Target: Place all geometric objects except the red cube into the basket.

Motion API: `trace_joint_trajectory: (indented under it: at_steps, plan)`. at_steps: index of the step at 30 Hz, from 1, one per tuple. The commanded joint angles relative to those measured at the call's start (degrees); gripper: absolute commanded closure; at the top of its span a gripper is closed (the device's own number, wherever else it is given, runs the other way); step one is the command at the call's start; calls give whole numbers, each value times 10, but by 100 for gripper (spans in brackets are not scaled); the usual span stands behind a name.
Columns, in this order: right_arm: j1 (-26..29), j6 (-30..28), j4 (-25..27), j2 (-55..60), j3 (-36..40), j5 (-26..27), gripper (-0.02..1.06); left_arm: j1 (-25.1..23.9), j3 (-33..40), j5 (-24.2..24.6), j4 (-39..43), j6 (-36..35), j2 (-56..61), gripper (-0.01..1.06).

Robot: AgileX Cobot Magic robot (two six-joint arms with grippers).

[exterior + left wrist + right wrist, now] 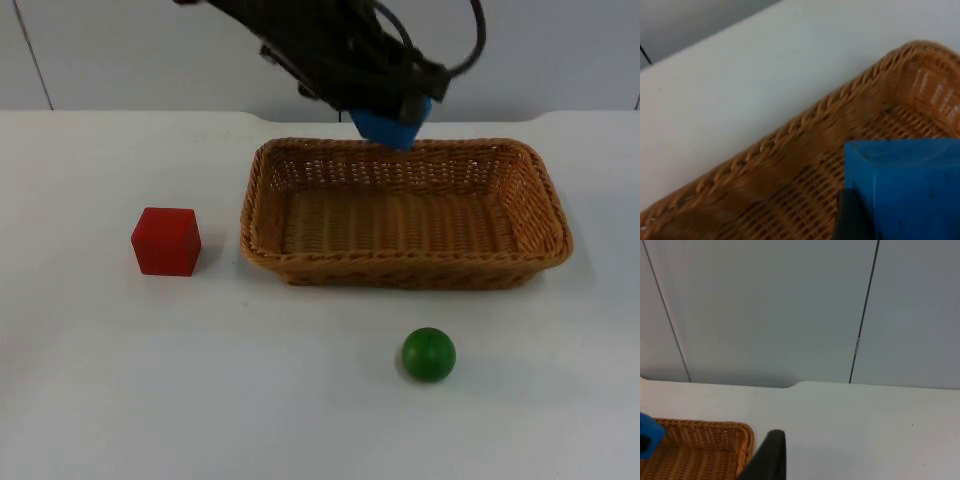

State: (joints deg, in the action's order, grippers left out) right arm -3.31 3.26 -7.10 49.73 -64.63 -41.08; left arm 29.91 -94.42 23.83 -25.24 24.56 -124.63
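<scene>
My left gripper (pixel 398 112) is shut on a blue block (pixel 390 127) and holds it over the far rim of the wicker basket (pixel 400 272). In the left wrist view the blue block (pixel 905 185) hangs above the basket's woven inside (pixel 790 165), with a black finger (pixel 852 220) against its side. A green ball (pixel 428 354) lies on the table in front of the basket. A red cube (pixel 166 241) sits to the basket's left. My right gripper (pixel 769 456) waits off to the right, on the near side of the basket, facing the wall; its view catches the basket's corner (pixel 700 426) and the blue block (pixel 647 435).
The white table (pixel 300 410) ends at a grey partition wall (pixel 560 50) behind the basket. The left arm (pixel 320 45) stretches from the upper left across to the basket's far side.
</scene>
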Motion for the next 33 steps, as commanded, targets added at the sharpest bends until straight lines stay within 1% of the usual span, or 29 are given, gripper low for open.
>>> trace_joint_trajectory:
  at_steps: [1,2,3,6,7,10,13,14,15,17,18,19,20,22,24,26,29,32,33]
  plan:
    - [2,-1,-2,0,-3,0,0,2,-35,21,20,-15,-31,104]
    - [2,-1,-2,0,-3,2,0,2,-52,30,30,-24,-48,104]
    - [2,-1,-2,0,-3,2,0,2,-52,30,30,-24,-48,104]
    - [2,-1,-2,0,-3,2,0,2,-91,60,57,-50,-94,104]
    - [2,-1,-2,0,-3,2,0,2,-91,60,57,-50,-94,104]
    - [2,-1,-2,0,-3,2,0,2,-107,85,81,-58,-126,104]
    - [2,-2,-2,0,-3,0,0,2,-107,89,97,-63,-131,103]
    - [2,-2,-2,0,-3,-1,0,2,-109,89,113,-87,-132,98]
    - [2,-2,-2,0,-3,-1,0,2,-109,89,113,-87,-132,98]
    - [2,-2,-2,0,-3,-1,0,2,-109,89,118,-100,-131,80]
    - [2,-2,-2,0,-3,-1,0,2,-109,92,118,-100,-130,67]
    - [2,-2,-2,0,-3,-1,0,2,-109,92,118,-100,-130,67]
    - [2,-2,-2,0,-3,-1,0,5,-109,100,118,-100,-130,46]
    - [2,-2,-2,0,-3,-1,0,9,-109,124,108,-86,-129,0]
    - [2,-2,-3,0,-3,-1,0,8,-109,132,103,-82,-126,0]
    - [2,-2,-3,0,-3,2,0,10,-109,145,77,-62,-116,0]
    - [2,-2,-3,0,-3,3,0,10,-109,147,60,-50,-97,0]
    - [2,-2,-3,0,-3,3,0,10,-109,141,71,-49,-44,0]
    - [2,-2,-3,0,-3,3,0,10,-109,141,71,-49,-44,0]
